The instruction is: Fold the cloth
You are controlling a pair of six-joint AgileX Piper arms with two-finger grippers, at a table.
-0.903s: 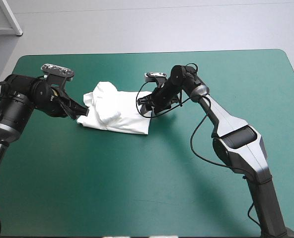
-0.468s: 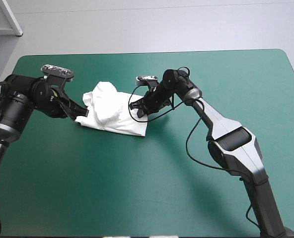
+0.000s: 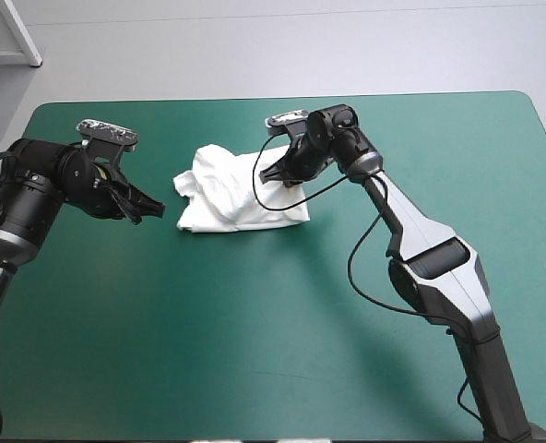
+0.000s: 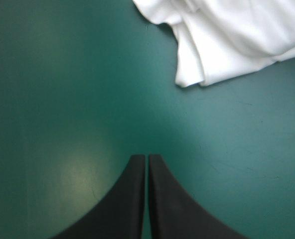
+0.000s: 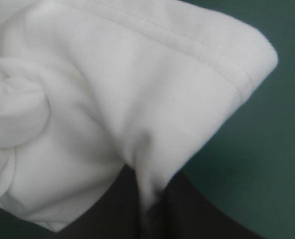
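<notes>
The T-shirt [image 3: 234, 192] is a soft, wrinkled white bundle. The right gripper [image 5: 146, 204] clamps its fold. It lies ahead of the left gripper [image 4: 146, 159], whose fingers are pressed together.

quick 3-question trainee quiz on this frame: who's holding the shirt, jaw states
1. True or false: the left gripper holds the T-shirt.
2. Which has cloth pinched in its jaws? A: left gripper. B: right gripper. C: both.
3. Fill in: the left gripper's jaws are ___ (open/shut), over bare cover.

Key: 1 false, it is off the T-shirt and empty. 2 B. 3 shut.
</notes>
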